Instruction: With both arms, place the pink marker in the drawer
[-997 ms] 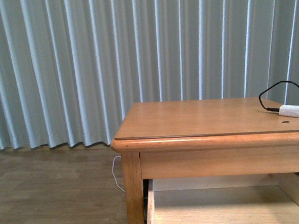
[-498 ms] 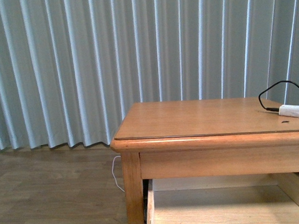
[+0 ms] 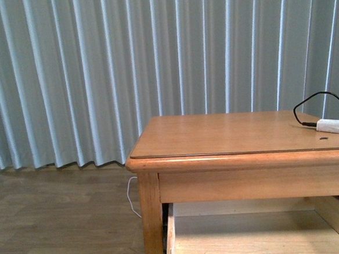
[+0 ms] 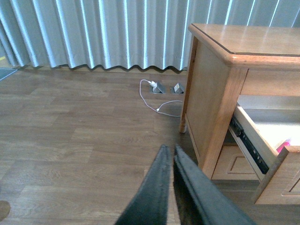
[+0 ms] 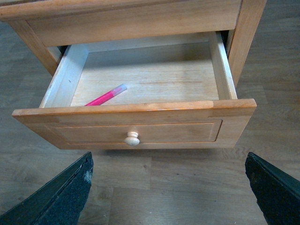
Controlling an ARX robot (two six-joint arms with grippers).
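Right wrist view: slim pink marker (image 5: 107, 97) lies inside pale-wood drawer (image 5: 164, 132).

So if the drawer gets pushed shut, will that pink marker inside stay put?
Probably not entirely: the pink marker looks round and lies loose on the smooth bare floor of the drawer, so a sharp push may roll or slide it. It looks small, light and rigid, so it shouldn't bend. Lying diagonally, it would likely skid more than roll.
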